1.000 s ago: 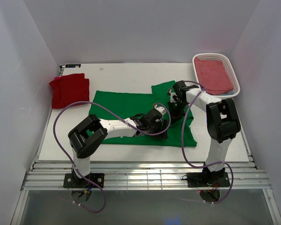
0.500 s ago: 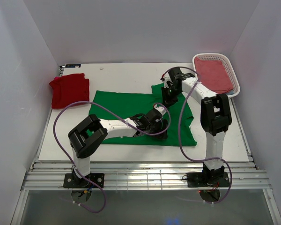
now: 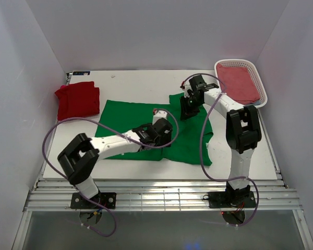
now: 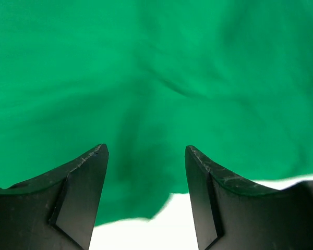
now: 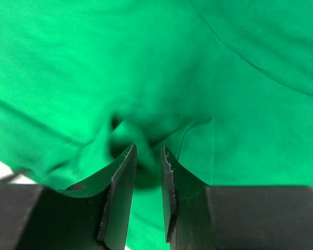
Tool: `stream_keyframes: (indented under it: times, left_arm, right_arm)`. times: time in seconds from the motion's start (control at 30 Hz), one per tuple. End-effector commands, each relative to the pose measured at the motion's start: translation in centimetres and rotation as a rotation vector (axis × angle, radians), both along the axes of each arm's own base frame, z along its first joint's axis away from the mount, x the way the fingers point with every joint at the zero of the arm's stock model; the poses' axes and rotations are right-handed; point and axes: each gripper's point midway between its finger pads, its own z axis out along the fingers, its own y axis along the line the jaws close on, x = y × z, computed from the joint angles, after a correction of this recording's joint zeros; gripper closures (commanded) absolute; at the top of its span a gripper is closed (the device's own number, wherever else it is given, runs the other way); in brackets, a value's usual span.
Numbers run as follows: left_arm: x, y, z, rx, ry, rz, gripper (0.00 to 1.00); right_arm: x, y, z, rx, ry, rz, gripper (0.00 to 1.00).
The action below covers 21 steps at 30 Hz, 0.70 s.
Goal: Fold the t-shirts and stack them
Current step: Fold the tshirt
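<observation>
Green t-shirt [image 3: 122,117] fills both wrist views; edges cut off.

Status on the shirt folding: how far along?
Done: the deep red cotton t-shirt lies folded at the far left of the table. In hand: the bright green cotton t-shirt lies mostly spread mid-table, left gripper open above it, right gripper at a pucker, grip unclear. Left: finish folding the green, stack the two.
</observation>
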Motion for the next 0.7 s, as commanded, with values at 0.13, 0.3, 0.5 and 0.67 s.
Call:
stream_keyframes:
  times: [0.13, 0.3, 0.5, 0.67]
  left_arm:
    - [7.4, 12.7, 14.7, -0.009, -0.363, 0.468, 0.26]
    - [6.8, 9.7, 14.1, -0.117, -0.308, 0.307, 0.22]
    - [4.4, 4.3, 9.0, -0.218, -0.123, 0.150, 0.42]
    - [2.3, 0.9, 7.3, -0.256, -0.055, 0.033, 0.62]
  right_arm:
    - [2.1, 1.7, 8.0, 0.129, -0.223, 0.003, 0.66]
    - [2.1, 3.2, 6.4, 0.175, -0.135, 0.022, 0.66]
    - [2.0, 4.4, 3.2, 0.149, -0.059, 0.039, 0.66]
    - [1.9, 5.1, 2.0, 0.136, -0.017, 0.066, 0.66]
